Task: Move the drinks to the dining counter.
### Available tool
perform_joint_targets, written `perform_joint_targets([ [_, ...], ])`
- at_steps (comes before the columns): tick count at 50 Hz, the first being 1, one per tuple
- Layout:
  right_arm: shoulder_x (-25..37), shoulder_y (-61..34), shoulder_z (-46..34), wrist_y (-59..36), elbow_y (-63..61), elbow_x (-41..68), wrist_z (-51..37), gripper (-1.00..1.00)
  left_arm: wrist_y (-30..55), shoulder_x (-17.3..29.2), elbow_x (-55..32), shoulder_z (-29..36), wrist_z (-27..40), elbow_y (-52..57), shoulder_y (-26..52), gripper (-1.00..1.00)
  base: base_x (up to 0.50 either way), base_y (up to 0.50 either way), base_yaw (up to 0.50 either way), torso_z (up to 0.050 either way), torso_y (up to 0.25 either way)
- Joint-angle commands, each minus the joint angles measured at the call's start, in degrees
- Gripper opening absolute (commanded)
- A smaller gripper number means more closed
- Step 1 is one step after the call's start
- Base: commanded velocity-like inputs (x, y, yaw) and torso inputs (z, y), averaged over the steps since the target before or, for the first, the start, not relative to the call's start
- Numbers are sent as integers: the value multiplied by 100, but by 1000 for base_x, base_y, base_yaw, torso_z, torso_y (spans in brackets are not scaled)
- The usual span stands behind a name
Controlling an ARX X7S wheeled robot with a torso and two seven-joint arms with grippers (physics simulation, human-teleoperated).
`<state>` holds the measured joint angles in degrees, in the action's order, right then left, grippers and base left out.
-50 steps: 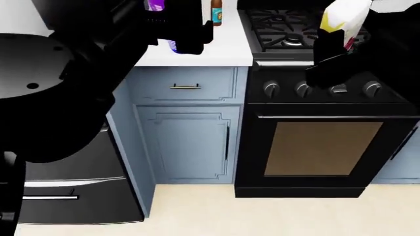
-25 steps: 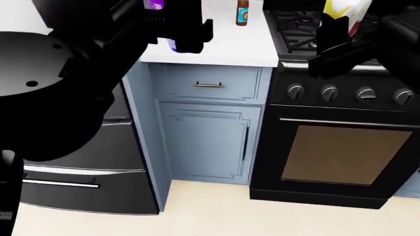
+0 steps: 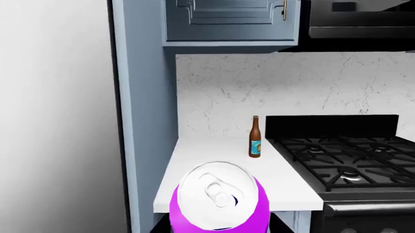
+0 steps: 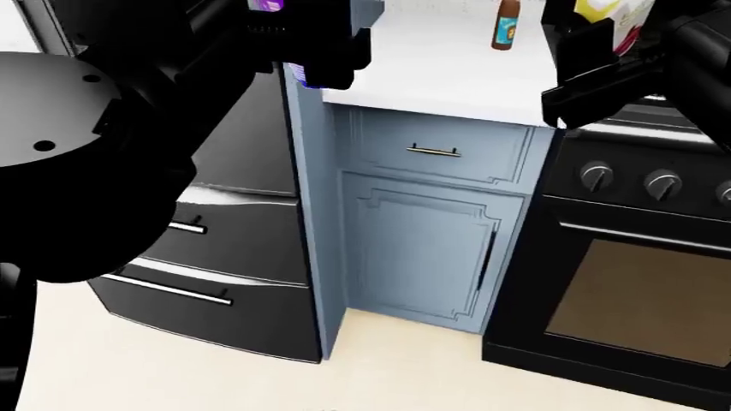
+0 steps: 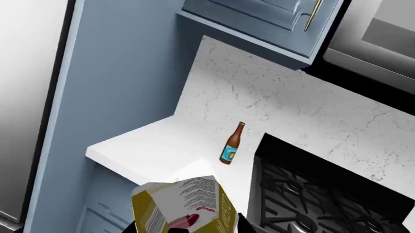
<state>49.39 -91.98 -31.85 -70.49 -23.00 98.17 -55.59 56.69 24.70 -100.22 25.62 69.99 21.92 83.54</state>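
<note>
can (image 3: 219, 204) and carton (image 5: 183, 207) aloft, bottle (image 4: 506, 25) on countertop (image 4: 446, 73)

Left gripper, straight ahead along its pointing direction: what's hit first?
Likely the brown bottle standing on the white countertop, roughly in line beyond the held purple can; behind it, the backsplash. Depth unclear.

The head view's top edge is cutting off the purple can (image 4: 272, 7), the juice carton (image 4: 611, 17) and the bottle (image 4: 506, 26). Both grippers' fingers are staying hidden in every view. The bottle's blue label (image 3: 255, 145) is reading too small to make out.

Bottle (image 4: 506, 24) and stove (image 4: 639, 223) farther right.
</note>
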Motion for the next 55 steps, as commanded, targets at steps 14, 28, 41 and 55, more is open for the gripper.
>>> perform_joint_targets([
  [14,-56,-253,-6,-45,59,-159,-125,-100,-113,30,0,16,-10,-23,51,-100,0,0,500,1,1],
  [28,-97,-297,18,51,57,-186,-109,-100,-150,52,-58,20,31,-1,111,-100,0,0,500,0,1],
  [41,-85,-306,-1,80,61,-176,-143,-100,-186,66,-86,38,50,18,127,-100,0,0,500,1,2],
  [55,-80,-288,-30,111,58,-199,-136,-100,-219,84,-83,64,29,28,124,-100,0,0,500,0,1],
])
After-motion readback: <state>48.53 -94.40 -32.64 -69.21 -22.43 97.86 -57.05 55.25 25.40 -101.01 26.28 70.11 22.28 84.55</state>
